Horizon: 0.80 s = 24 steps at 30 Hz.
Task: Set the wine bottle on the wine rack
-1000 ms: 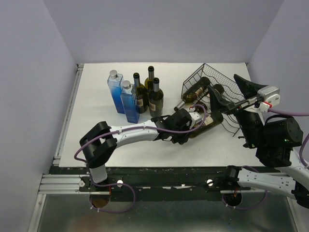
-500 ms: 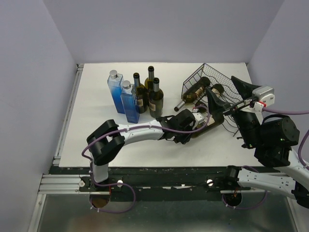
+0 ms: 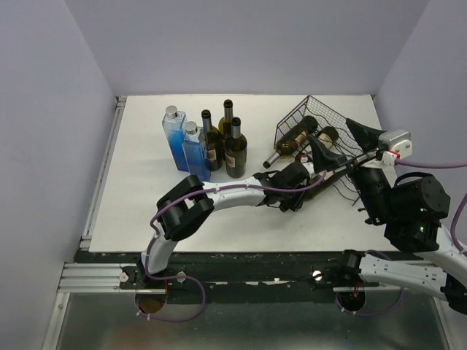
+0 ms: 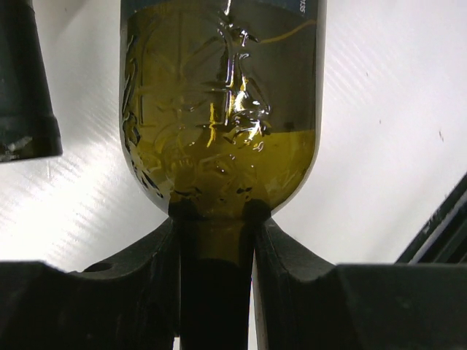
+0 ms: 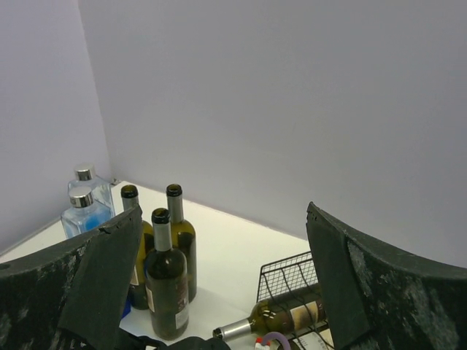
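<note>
Three upright wine bottles [image 3: 228, 142] and two blue bottles [image 3: 184, 146] are standing in a cluster at the table's [image 3: 139, 182] center-left, well apart from the wine rack [image 3: 332, 117]. The rack is sitting at the right rear with two racked bottles [image 3: 292, 146] lying in it. The right gripper [image 3: 343, 142] is hovering over the rack's near side with its jaws spread wide and gripping nothing, and it is blocking most of the top view of the rack front. The left arm [image 3: 233, 193] is stretching low across the table from its near-left base toward that front. The left gripper [image 4: 217, 233] is clamping the neck of the wine bottle [image 4: 219, 109], which is lying sideways just beside the rack, not yet in a cradle. Whether it is touching the table is unclear. Compared with a second ago, the left elbow is swinging further right and the gripper with its bottle is sitting nearer the rack. The right gripper is barely shifting and staying just as wide.
</note>
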Each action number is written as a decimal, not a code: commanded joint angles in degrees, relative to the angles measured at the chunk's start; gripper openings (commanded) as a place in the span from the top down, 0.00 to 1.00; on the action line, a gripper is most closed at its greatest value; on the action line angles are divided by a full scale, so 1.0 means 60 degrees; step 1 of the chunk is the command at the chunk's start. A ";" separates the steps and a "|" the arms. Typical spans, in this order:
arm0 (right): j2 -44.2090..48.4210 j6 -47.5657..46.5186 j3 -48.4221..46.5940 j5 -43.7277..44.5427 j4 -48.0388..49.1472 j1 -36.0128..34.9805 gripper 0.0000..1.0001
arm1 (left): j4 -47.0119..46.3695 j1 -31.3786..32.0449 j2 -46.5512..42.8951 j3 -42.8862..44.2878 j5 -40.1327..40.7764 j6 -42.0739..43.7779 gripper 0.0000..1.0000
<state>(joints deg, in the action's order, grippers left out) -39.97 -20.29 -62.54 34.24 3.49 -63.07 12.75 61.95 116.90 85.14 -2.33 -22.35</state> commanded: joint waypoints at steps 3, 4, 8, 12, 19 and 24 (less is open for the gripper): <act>0.0040 0.0540 -0.0254 0.0387 -0.0507 -0.0079 0.00 | -0.1861 0.0075 0.0569 0.1130 0.1280 -0.1050 1.00; 0.0025 0.0613 -0.0313 0.0373 -0.0566 -0.0065 0.00 | -0.1876 0.0075 0.0730 0.1335 0.1398 -0.1080 1.00; -0.0019 0.0891 -0.0474 0.0387 -0.1034 -0.0079 0.00 | -0.1569 0.0075 0.1418 0.2477 0.1589 -0.0949 1.00; 0.0054 0.1199 -0.0518 0.0387 -0.1269 -0.0065 0.01 | -0.0999 0.0060 0.2106 0.3634 0.1589 -0.0948 1.00; 0.0171 0.1566 -0.0548 0.0416 -0.1621 -0.0079 0.02 | -0.0500 0.0046 0.2898 0.4705 0.1399 -0.1066 1.00; 0.0230 0.1756 -0.0518 0.0402 -0.1782 -0.0079 0.02 | 0.0012 -0.0042 0.3440 0.5348 0.1413 -0.1285 1.00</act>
<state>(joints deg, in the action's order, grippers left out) -39.29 -11.75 -64.34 35.38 -5.08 -63.07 15.25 61.98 136.05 111.39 4.71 -28.75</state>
